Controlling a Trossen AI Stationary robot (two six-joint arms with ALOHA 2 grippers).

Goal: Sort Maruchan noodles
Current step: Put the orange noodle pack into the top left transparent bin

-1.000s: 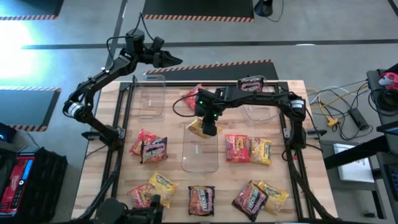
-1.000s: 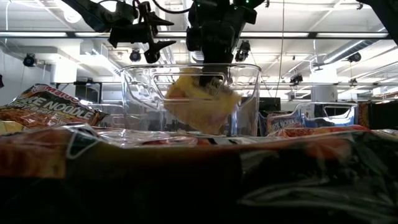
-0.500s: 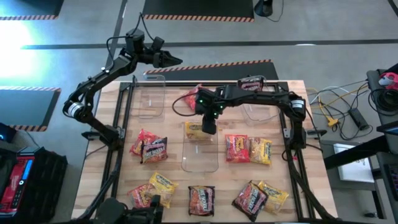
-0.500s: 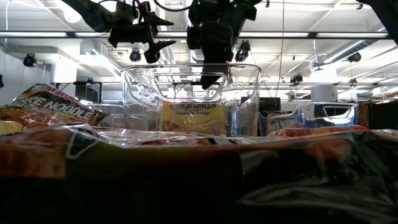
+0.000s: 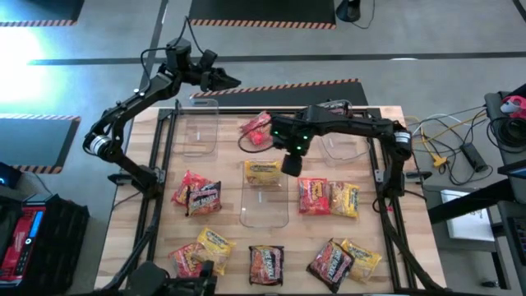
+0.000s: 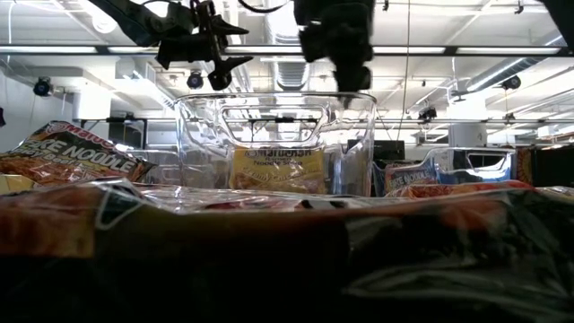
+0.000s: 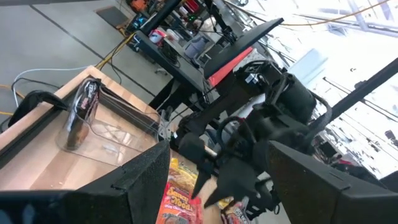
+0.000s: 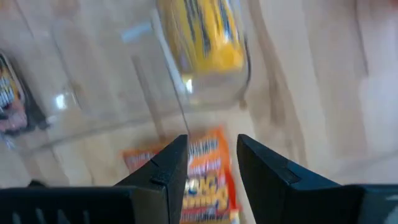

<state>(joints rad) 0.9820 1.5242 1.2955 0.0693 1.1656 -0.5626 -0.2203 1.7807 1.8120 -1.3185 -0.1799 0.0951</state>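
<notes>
Maruchan noodles: the yellow packet (image 5: 262, 171) now lies in the middle clear bin (image 5: 265, 205), just left of your right gripper (image 5: 291, 163), which has let go, fingers apart and empty, swinging toward the next packets.

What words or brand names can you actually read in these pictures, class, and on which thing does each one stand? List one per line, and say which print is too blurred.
"NOODLE" (letters before it cut off): on the dark packet at the left edge of the low view.
"MARUCHAN", only faintly: on the yellow packet inside the clear bin, low view.
Print on the other packets on the table: too small or blurred to read.
</notes>
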